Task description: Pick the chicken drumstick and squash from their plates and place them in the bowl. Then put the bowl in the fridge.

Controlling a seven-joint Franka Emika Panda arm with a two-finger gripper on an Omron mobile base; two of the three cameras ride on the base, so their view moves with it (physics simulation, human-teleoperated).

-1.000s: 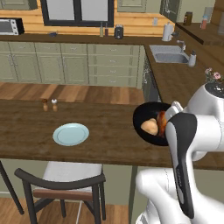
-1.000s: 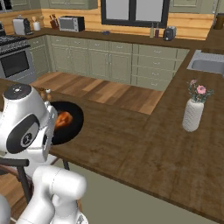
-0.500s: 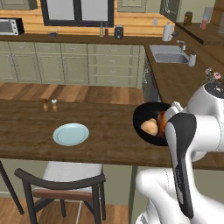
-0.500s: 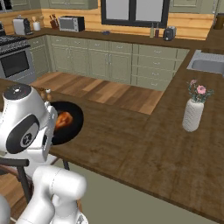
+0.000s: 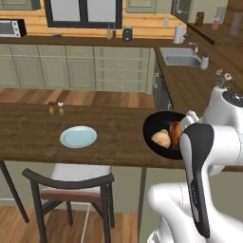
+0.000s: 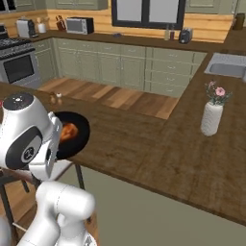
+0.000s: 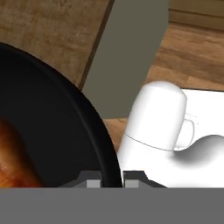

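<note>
The bowl (image 5: 159,137) sits at the desk's (image 5: 114,137) near edge, squash (image 5: 162,139) and chicken drumstick (image 5: 174,135) both inside. The gripper (image 7: 111,178) is clamped tight on the bowl's rim. Nothing has budged since a second ago. The pale blue plate (image 5: 78,136) lies well off to the left.

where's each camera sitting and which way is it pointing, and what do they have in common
Left base view: behind the arm on its left, facing forward and down over the counter; white arm at lower right.
Right base view: behind on the right, facing the same counter and a vase; arm at lower left.
Hand view: on the hand, looking along the gripper, its jaws shut on the bowl's rim.
Shared: all show the bowl holding the drumstick; the squash shows from the left.
</note>
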